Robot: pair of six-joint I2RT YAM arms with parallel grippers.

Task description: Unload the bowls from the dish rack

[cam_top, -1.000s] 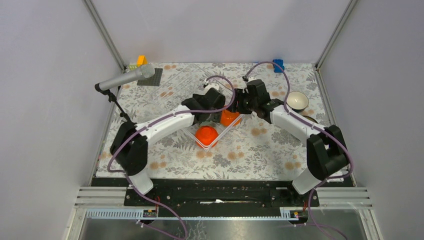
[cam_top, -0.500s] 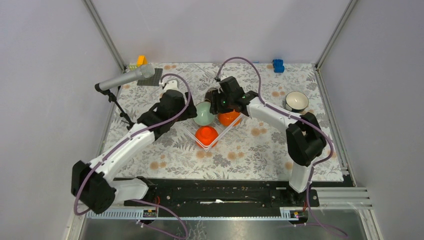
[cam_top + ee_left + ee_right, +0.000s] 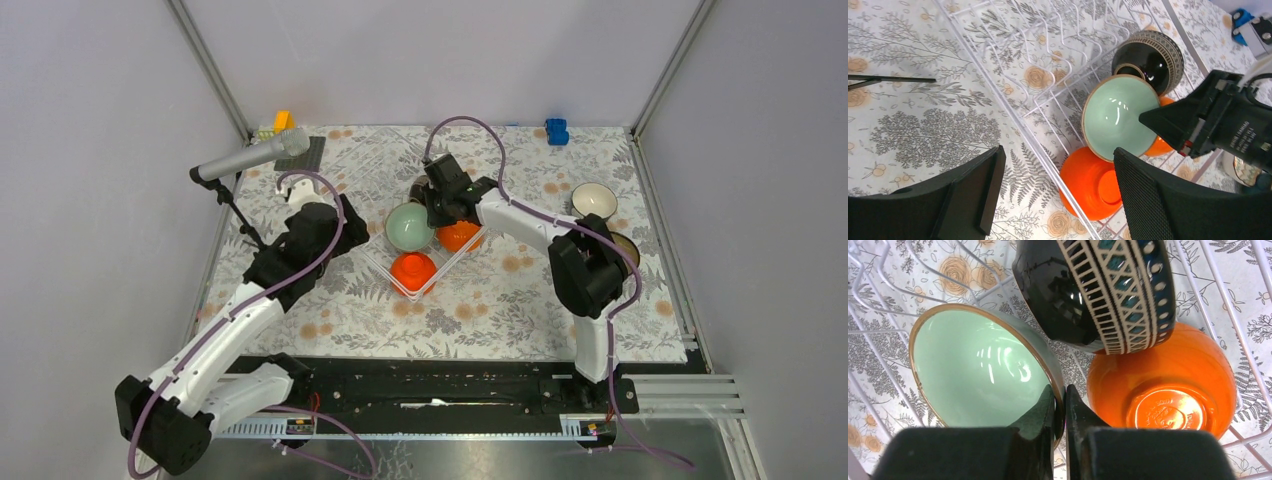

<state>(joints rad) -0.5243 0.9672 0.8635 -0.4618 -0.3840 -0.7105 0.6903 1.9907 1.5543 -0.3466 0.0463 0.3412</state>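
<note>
- Table [image 3: 500, 300]: floral cloth over the whole work surface; I find the dish rack [image 3: 455, 262] near its middle, set corner-on to the arms
- Dish rack: white wire grid with low sides; I count four bowls inside it
- Right gripper [image 3: 1064, 395]: reaches into the rack from the right, fingers pinched together on the rim of the mint green bowl [image 3: 978, 370], one finger inside and one outside
- Left gripper [image 3: 1055, 160]: fingers spread wide with nothing between them, held above the table just left of the rack
- Mint green bowl: in the rack, tilted, hollow facing up and to the left
- Dark patterned bowl [image 3: 1108, 290]: on its side near the rack's middle, just beside the mint green bowl
- Near orange bowl [image 3: 412, 270]: upside down at the rack's near corner
- Second orange bowl [image 3: 1163, 385]: upside down, just right of the mint green bowl
- Cream bowl [image 3: 594, 200]: upright on the table, well right of the rack
- Microphone [image 3: 250, 158]: on a stand at the far left, beside a dark grey mat [image 3: 305, 155]
- Blue block [image 3: 557, 130]: at the far edge
</note>
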